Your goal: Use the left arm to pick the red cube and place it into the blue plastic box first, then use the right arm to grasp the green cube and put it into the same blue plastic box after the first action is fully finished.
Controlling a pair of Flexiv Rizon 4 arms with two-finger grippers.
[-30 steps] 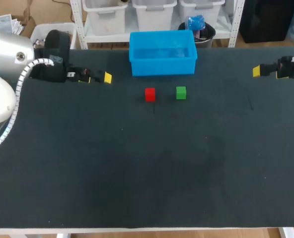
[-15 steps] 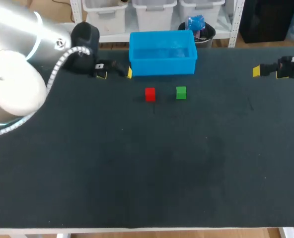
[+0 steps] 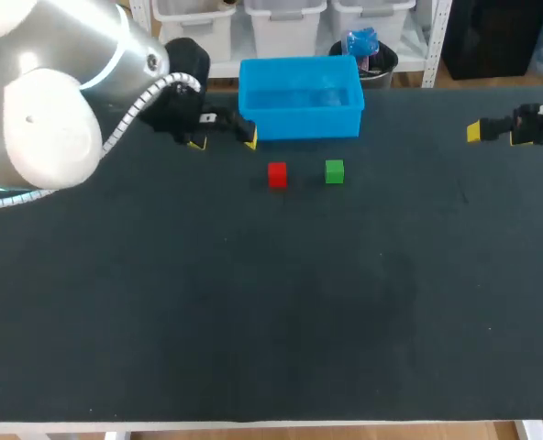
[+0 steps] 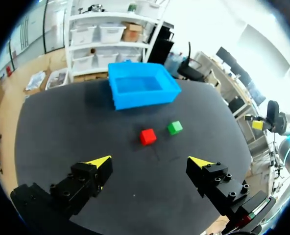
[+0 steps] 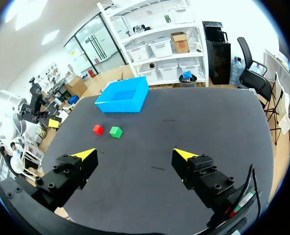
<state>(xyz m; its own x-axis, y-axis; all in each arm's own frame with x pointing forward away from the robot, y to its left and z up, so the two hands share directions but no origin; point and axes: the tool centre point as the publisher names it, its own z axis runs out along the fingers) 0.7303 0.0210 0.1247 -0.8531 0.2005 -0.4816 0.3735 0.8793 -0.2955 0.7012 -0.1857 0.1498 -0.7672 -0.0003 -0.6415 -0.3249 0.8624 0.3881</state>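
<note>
1. Left gripper (image 4: 150, 164) – released, fingers spread wide, nothing between them. It hovers over the counter (image 3: 253, 312), just beside the left front corner of the blue plastic box (image 3: 299, 124).
2. Red cube (image 3: 277, 174) sits on the counter in front of the box, ahead of the left gripper and untouched. It is near the gripper but not between the fingers.
3. Green cube (image 3: 335, 171) is on the counter just to the right of the red cube, with a small gap and no contact.
4. The box stands at the far side of the counter and looks empty, with neither cube in it.
5. Right gripper (image 5: 135, 155) is released too and empty. It is parked at the right far side of the counter, well apart from both cubes.
6. Step in hand, as I judge it: the first pick, in the approach phase – nothing grasped, nothing placed.
7. The next move calls for the left gripper to centre over the red cube, come down with one finger on each side, and clench.
8. The green cube is close, so the fingers should avoid nudging it. The right arm should wait until the red cube is in the box.
</note>
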